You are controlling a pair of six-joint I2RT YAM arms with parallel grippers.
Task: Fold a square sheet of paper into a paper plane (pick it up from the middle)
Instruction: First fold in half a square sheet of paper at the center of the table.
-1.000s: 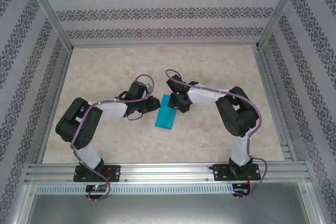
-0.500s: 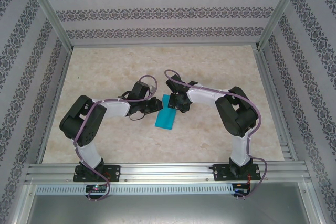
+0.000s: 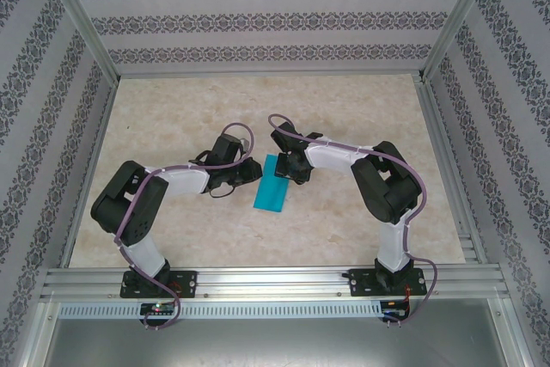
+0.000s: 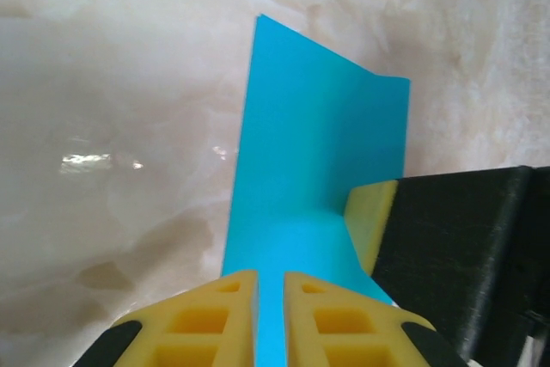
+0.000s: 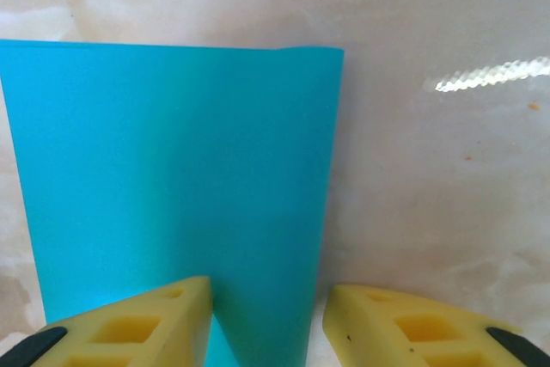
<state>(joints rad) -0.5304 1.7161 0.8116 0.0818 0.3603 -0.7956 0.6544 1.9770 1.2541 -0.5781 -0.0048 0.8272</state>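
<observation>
Marbled beige tabletop [image 3: 172, 109] between patterned walls [image 3: 258, 15]: left end effector [image 4: 270, 285] hovers by teal paper [image 4: 309, 143], right end effector [image 5: 268, 291] agape.

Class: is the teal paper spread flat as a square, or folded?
Folded: the sheet of paper shows as a narrow rectangle, clearly longer than wide, from above.

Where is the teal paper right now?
Top view: the teal paper lies mid-table between the arms, the left hand just off its left edge, the right hand beside it.
</observation>
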